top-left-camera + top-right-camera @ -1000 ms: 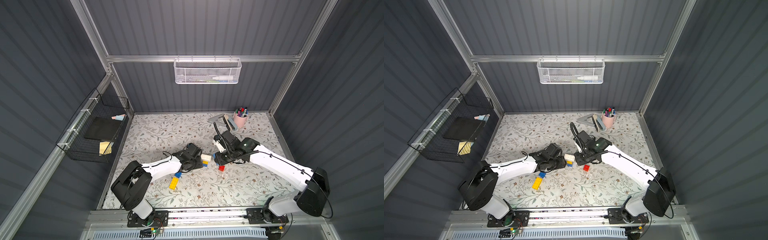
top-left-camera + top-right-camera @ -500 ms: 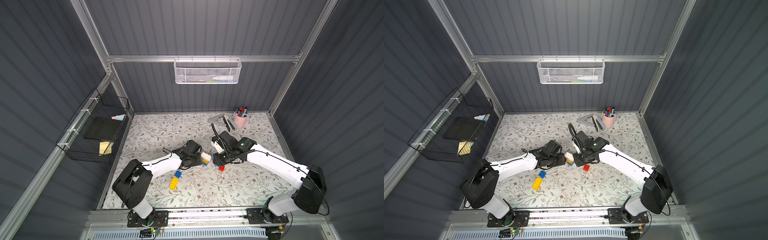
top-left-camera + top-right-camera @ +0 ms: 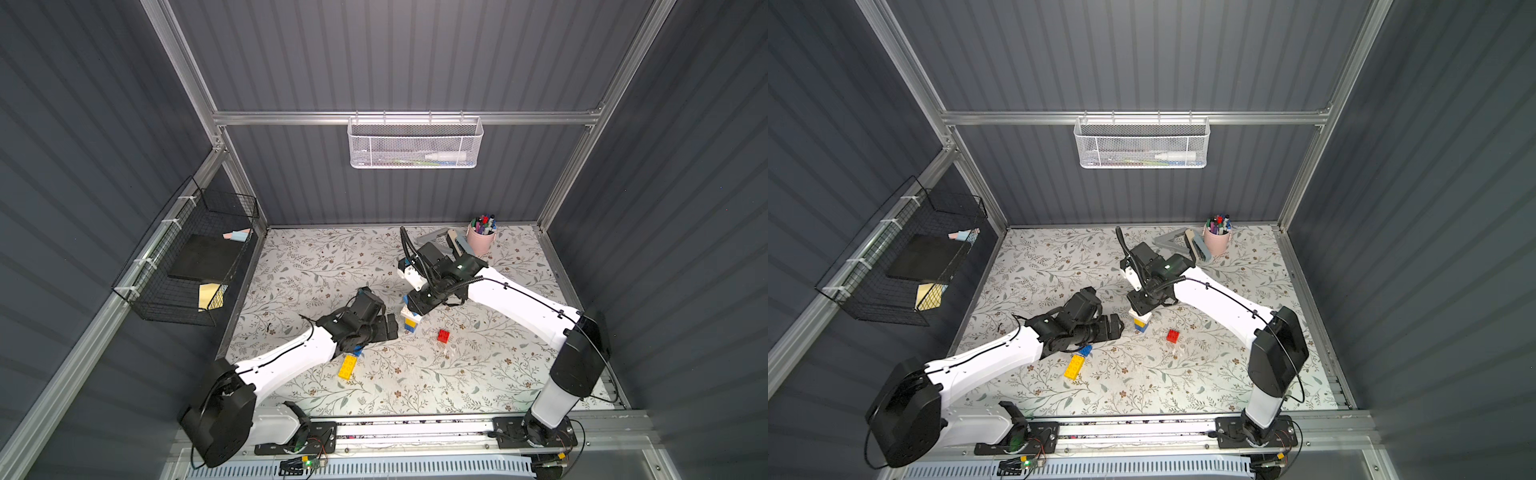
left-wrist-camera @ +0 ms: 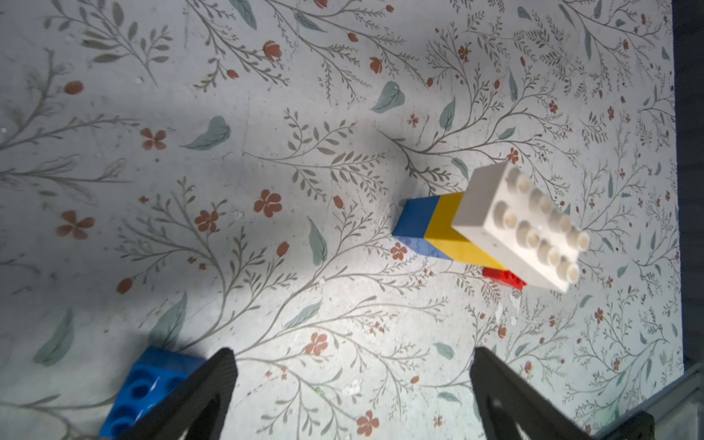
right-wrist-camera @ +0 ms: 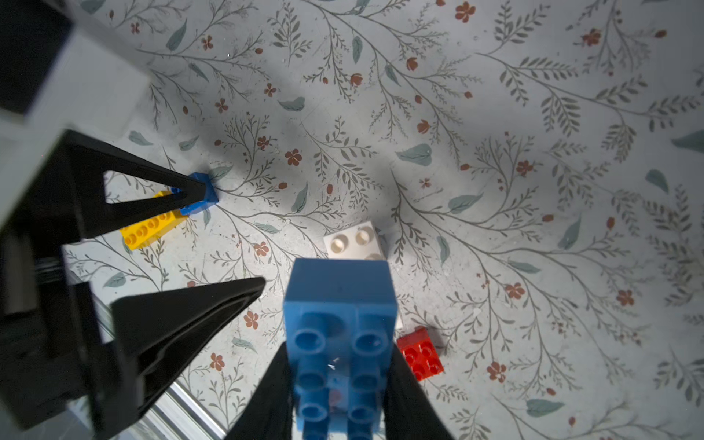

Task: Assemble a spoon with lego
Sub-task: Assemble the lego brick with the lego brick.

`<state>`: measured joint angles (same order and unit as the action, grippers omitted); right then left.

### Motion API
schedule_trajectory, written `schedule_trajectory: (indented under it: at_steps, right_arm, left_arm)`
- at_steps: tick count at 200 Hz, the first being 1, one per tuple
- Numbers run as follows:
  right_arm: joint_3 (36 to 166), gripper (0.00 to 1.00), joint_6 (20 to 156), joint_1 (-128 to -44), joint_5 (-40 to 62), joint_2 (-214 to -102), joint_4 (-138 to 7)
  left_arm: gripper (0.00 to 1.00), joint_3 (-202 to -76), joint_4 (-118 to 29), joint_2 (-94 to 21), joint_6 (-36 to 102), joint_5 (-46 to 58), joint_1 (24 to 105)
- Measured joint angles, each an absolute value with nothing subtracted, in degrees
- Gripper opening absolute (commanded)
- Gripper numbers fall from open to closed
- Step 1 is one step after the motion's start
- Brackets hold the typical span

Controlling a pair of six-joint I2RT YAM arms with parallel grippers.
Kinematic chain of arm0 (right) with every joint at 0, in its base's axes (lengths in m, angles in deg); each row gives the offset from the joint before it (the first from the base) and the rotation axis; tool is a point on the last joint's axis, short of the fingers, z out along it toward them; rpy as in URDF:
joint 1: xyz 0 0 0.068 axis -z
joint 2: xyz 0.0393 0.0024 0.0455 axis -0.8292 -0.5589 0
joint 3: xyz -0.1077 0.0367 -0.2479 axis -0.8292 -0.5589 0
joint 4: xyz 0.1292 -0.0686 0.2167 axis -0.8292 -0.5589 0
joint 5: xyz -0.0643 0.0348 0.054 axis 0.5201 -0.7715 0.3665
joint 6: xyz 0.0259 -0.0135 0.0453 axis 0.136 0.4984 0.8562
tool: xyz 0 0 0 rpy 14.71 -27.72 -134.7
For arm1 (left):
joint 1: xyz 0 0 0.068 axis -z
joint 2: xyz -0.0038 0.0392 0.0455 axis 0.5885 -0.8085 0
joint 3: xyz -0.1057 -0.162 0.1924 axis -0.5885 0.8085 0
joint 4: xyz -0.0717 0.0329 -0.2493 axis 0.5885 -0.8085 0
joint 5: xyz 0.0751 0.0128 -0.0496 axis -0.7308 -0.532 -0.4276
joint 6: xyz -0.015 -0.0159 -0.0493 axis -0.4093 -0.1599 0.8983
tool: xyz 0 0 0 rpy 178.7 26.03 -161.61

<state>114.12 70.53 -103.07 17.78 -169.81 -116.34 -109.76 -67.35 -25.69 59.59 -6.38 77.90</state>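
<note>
The spoon's joined blue-yellow-white stack point(image 3: 411, 321) point(image 3: 1140, 322) point(image 4: 445, 228) stands upright on the floral table. The studs of its white top brick point(image 5: 352, 238) are bare. My right gripper point(image 3: 415, 302) point(image 5: 339, 381) hovers just above it, shut on a blue oblong brick point(image 5: 339, 327). My left gripper point(image 3: 390, 328) point(image 4: 353, 352) is open and holds nothing, a little to the left of the stack and apart from it. Loose lego lies around: a red brick point(image 3: 443, 336) point(image 5: 419, 354), a yellow oblong brick point(image 3: 347, 367) point(image 5: 148, 228) and a small blue brick point(image 3: 358, 352) point(image 4: 144, 388).
A pink pen cup point(image 3: 481, 243) and a grey tool point(image 3: 440, 239) stand at the back right. A white mesh basket point(image 3: 415, 143) hangs on the back wall, a black wire basket point(image 3: 187, 266) on the left wall. A metal rail point(image 3: 415, 430) runs along the front.
My left gripper has opened, let go of the stack and drawn back to the left. The stack now stands on the table. My right gripper with the blue brick has moved over it.
</note>
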Motion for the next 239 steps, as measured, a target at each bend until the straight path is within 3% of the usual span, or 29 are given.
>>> schedule_trajectory:
  at_steps: [71, 239]
  right_arm:
    - [116.13, 0.11, 60.89, -103.07, 17.15, -175.62, -117.00]
    - [117.57, 0.13, 56.19, -102.87, 18.13, -177.30, -118.46]
  left_arm:
    - [0.99, -105.32, -71.65, -14.48, 59.56, -6.38, 77.90]
    - [0.99, -103.55, -74.04, -10.92, 59.54, -6.51, 77.90]
